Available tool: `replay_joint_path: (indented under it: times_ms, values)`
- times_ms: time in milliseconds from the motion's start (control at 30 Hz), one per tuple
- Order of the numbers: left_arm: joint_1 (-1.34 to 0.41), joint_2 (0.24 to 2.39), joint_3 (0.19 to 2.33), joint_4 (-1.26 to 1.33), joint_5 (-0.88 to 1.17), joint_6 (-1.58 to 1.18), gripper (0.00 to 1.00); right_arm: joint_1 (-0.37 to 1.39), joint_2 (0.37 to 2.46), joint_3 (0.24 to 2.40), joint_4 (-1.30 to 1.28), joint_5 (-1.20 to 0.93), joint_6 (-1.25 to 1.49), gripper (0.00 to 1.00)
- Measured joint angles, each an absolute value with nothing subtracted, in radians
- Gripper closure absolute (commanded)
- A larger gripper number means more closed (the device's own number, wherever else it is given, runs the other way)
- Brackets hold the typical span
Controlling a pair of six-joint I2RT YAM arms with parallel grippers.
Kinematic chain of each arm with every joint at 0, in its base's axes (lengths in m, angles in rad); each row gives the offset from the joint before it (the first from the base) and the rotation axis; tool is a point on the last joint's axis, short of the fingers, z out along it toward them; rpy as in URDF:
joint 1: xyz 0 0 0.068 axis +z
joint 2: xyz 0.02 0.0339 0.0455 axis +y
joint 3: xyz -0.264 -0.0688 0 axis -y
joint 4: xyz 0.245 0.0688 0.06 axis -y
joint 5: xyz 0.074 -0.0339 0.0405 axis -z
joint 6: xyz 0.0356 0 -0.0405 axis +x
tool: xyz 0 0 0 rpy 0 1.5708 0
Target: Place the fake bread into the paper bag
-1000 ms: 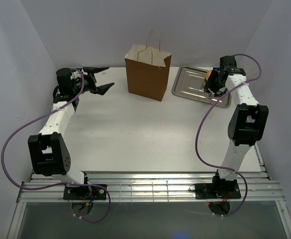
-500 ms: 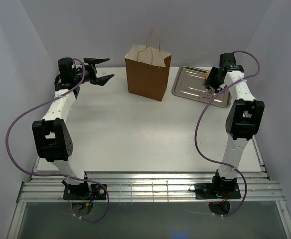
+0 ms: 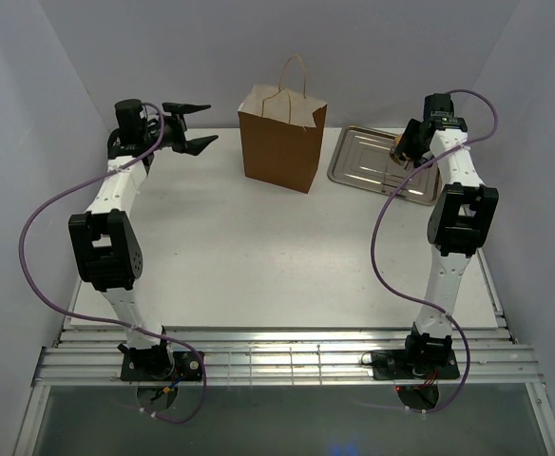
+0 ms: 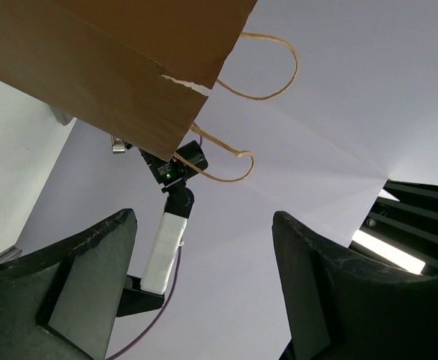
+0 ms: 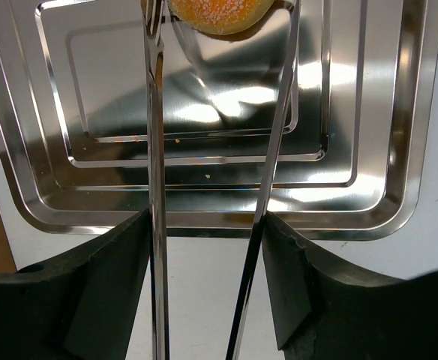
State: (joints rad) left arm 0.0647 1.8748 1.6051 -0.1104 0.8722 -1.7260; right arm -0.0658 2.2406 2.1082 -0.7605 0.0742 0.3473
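Observation:
The brown paper bag [image 3: 282, 142] stands upright at the back middle of the table, and its wall [image 4: 114, 67] fills the top left of the left wrist view. My right gripper [image 5: 206, 225] holds a pair of thin shiny tongs [image 5: 156, 150]. The tong tips are open around an orange sugared piece of fake bread [image 5: 219, 16] on the silver tray [image 5: 369, 217]. In the top view the right gripper [image 3: 406, 147] hangs over the tray's right part. My left gripper [image 3: 194, 125] is raised to the left of the bag, open, with nothing between its fingers [image 4: 91, 270].
The flat silver tray [image 3: 358, 161] lies right of the bag at the back. Grey walls close in the table on the left, back and right. The bag's loop handles [image 4: 271, 75] stick up above its rim.
The left arm has straightened and moved its gripper toward the back, its jaws a little wider. The right arm has drawn back, carrying the tongs over the tray.

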Motion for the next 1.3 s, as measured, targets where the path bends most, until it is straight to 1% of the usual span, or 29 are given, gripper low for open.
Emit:
replay_joint_path:
  times_ms: [267, 600, 800, 1000, 1133, 1300]
  values:
    - [0.063, 1.964, 1.679, -0.128, 0.867, -1.716, 0.16, -0.08, 2.285, 2.157, -0.758, 0.052, 0.33, 0.36]
    - [0.063, 1.975, 1.686, -0.135, 0.863, -1.721, 0.16, -0.085, 2.33, 2.186, -0.726, 0.025, 0.329, 0.37]
    - [0.063, 1.996, 1.736, -0.142, 0.865, -1.721, 0.16, -0.086, 2.343, 2.19, -0.701, 0.022, 0.332, 0.37]
    - [0.063, 2.028, 1.754, -0.145, 0.867, -1.721, 0.16, -0.086, 2.346, 2.19, -0.693, 0.013, 0.334, 0.43]
    - [0.063, 2.041, 1.761, -0.156, 0.868, -1.722, 0.16, -0.086, 2.346, 2.19, -0.68, 0.003, 0.336, 0.51]
    - [0.063, 2.041, 1.769, -0.156, 0.875, -1.724, 0.16, -0.088, 2.346, 2.19, -0.677, -0.005, 0.338, 0.59]
